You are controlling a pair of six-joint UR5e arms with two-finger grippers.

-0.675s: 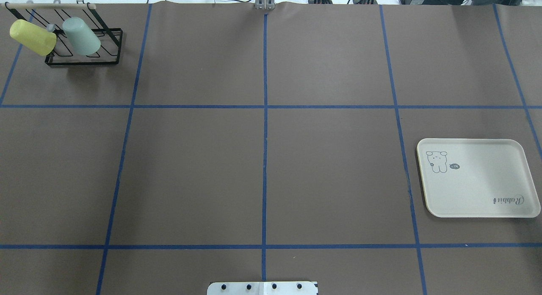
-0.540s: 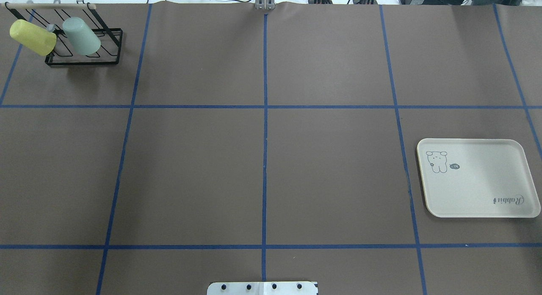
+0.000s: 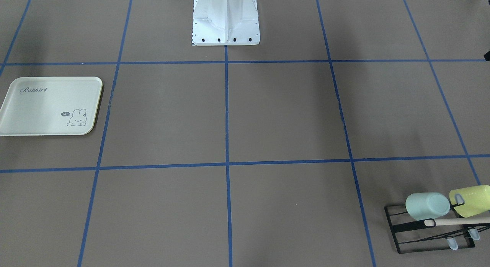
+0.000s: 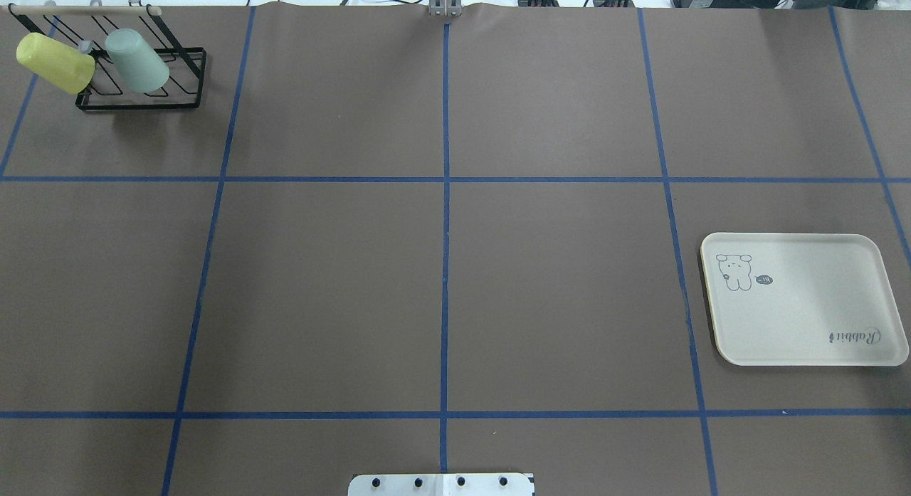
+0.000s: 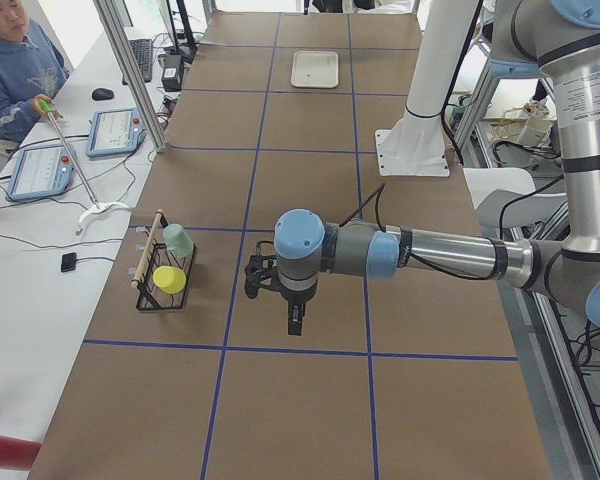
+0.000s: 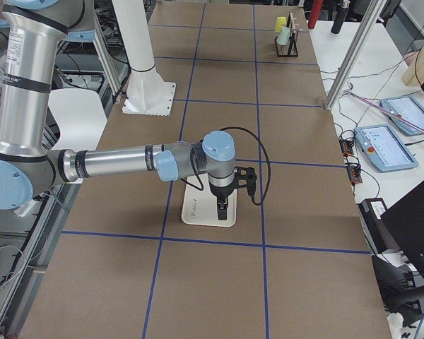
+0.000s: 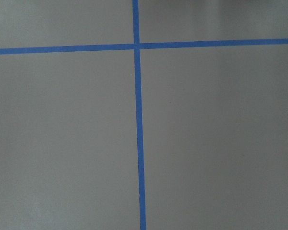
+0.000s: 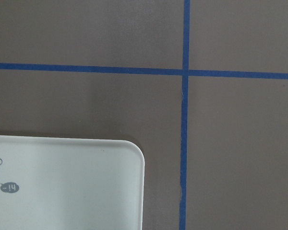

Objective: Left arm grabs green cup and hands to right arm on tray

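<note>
The pale mint-green cup (image 4: 137, 62) sits tilted on a black wire rack (image 4: 186, 80) at the far left corner, beside a yellow-green cup (image 4: 55, 63); it also shows in the front view (image 3: 427, 206). The cream tray (image 4: 804, 318) lies bare at the right, and its corner shows in the right wrist view (image 8: 62, 187). My left gripper (image 5: 294, 325) hangs over the table well to the right of the rack, seen only in the left side view. My right gripper (image 6: 222, 212) hangs over the tray (image 6: 198, 210), seen only in the right side view. I cannot tell whether either is open or shut.
The white robot base (image 3: 226, 22) stands at the table's near middle. Blue tape lines cross the brown table (image 4: 441, 268). An operator (image 5: 10, 60) sits at a side desk with tablets beyond the far edge.
</note>
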